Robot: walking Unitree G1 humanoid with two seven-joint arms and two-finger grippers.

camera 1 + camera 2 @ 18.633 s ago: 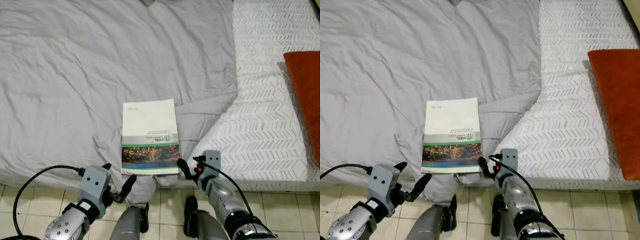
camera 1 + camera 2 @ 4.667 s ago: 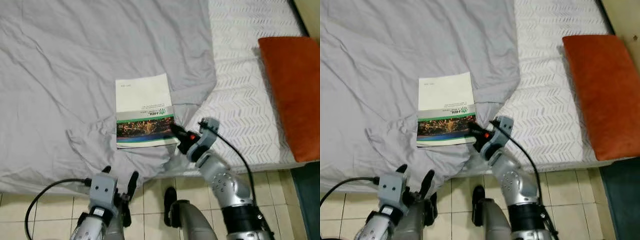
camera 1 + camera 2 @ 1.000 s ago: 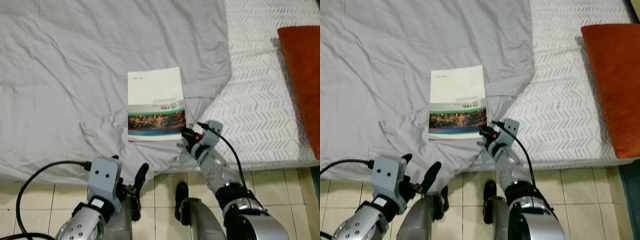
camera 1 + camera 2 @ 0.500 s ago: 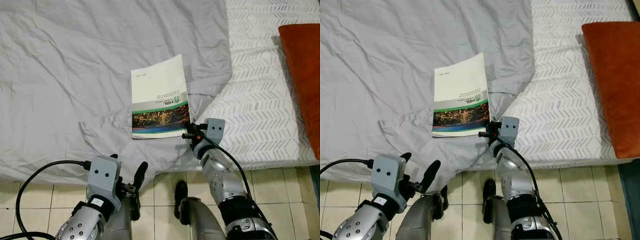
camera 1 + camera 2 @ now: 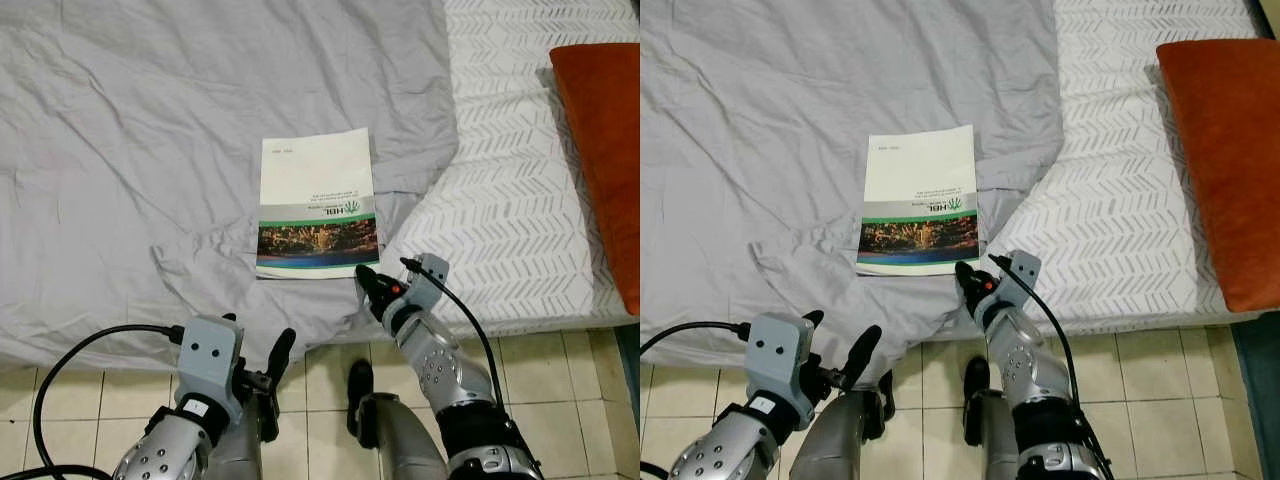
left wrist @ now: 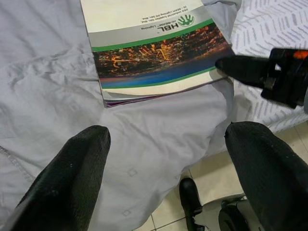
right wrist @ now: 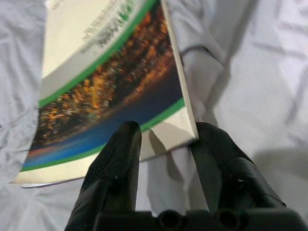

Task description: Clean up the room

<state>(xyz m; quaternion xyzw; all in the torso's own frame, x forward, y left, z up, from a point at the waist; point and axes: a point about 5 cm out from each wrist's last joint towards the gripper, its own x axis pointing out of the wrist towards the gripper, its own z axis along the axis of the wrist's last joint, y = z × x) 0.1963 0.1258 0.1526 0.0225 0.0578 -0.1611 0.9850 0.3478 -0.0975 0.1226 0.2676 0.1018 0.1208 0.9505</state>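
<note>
Two grippers: both are showing in the head views, the right one at work, the left one idling
Right gripper: it is reaching to the near right corner of the booklet; its two black fingers are standing apart, one over the cover's corner and one just off the booklet's edge, so the corner is lying between them; whether they are pressing on it I cannot tell
Left gripper: it is hovering low beside the bed's edge above the tiled floor; its fingers are spread wide and carrying nothing
Booklet: it is lying flat on the grey duvet, near the bed's front edge; white upper cover with a green stripe and a dark photo band toward the robot
Grey duvet: it is covering most of the bed, wrinkled, its edge drooping over the front toward the floor
White patterned sheet: it is lying bare to the right of the duvet
Orange cushion: it is resting on the sheet at the far right, well apart from the booklet
</note>
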